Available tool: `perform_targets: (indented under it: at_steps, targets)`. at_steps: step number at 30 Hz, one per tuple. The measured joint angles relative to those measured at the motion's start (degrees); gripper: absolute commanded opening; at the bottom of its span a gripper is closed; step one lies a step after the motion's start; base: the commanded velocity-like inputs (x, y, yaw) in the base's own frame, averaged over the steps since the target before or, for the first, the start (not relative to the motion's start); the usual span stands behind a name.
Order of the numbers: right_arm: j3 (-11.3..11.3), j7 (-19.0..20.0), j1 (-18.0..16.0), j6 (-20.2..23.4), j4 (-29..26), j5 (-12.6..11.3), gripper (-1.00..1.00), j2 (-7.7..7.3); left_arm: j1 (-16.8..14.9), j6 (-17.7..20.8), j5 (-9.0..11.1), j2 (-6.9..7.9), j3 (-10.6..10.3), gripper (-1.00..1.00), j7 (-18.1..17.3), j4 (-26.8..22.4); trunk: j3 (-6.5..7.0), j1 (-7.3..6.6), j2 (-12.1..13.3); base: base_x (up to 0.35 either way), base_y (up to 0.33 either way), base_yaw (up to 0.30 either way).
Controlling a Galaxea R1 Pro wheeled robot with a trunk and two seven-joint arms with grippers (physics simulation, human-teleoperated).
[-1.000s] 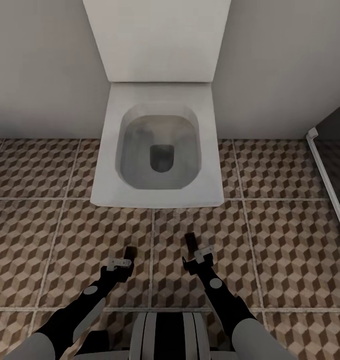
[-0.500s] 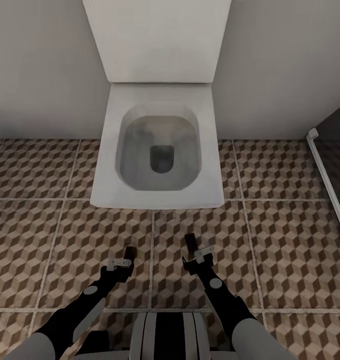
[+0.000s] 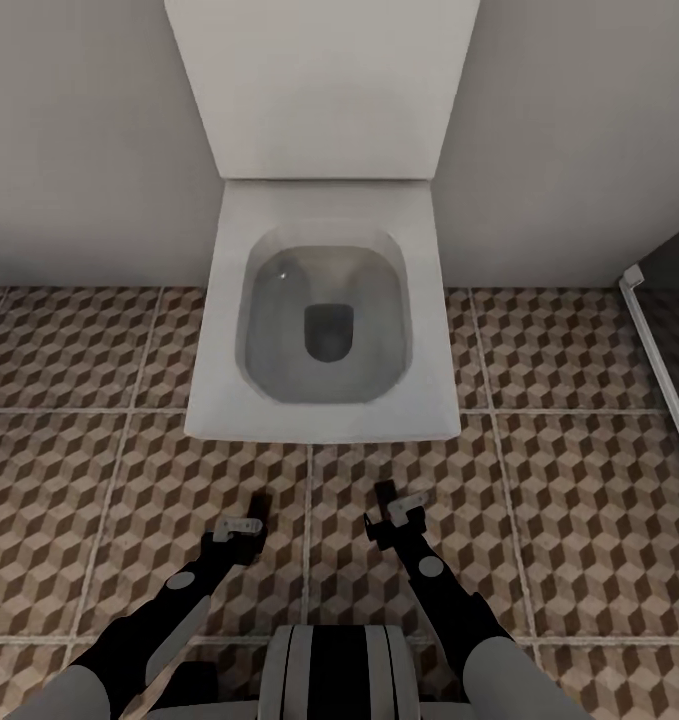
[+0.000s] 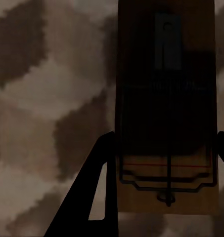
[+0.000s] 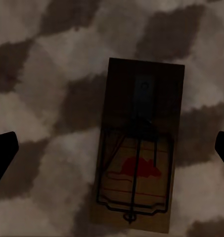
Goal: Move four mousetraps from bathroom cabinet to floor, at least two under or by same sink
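My left gripper (image 3: 251, 520) hangs low over the bathroom floor (image 3: 579, 500), shut on a mousetrap (image 4: 166, 113), a brown board with dark wire whose sides its dark fingers (image 4: 99, 177) hug. A second mousetrap (image 5: 139, 153) with a red mouse mark lies flat on the tiles, showing as a dark strip (image 3: 384, 497) in the head view. Above it my right gripper (image 3: 401, 515) is open, its fingertips (image 5: 3, 150) far apart on either side. The cabinet and the sink are out of view.
A white square toilet (image 3: 324, 425) with its lid up stands against the pale wall straight ahead, its front edge close to both grippers. A white shower rail (image 3: 664, 370) with a dark tray behind it runs along the right. Patterned tiles stretch left and right.
The whole head view has shifted: the toilet and floor sit lower and slightly larger, so the camera has moved. Both arms keep their pose.
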Motion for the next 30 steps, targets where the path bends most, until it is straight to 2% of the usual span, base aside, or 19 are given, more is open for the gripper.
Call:
perform_targets:
  at_steps: [20,30]
  targets:
    - [0.0,0.0,0.0,0.0,0.0,0.0,1.0,0.0,0.0,0.0,0.0,0.0,0.0,-1.0,0.0,0.0,0.0,-0.02,0.0,0.152,0.0,0.0]
    - [0.0,0.0,0.0,0.0,0.0,0.0,1.0,0.0,0.0,0.0,0.0,0.0,0.0,-1.0,0.0,0.0,0.0,0.0,0.0,0.029,0.0,0.0]
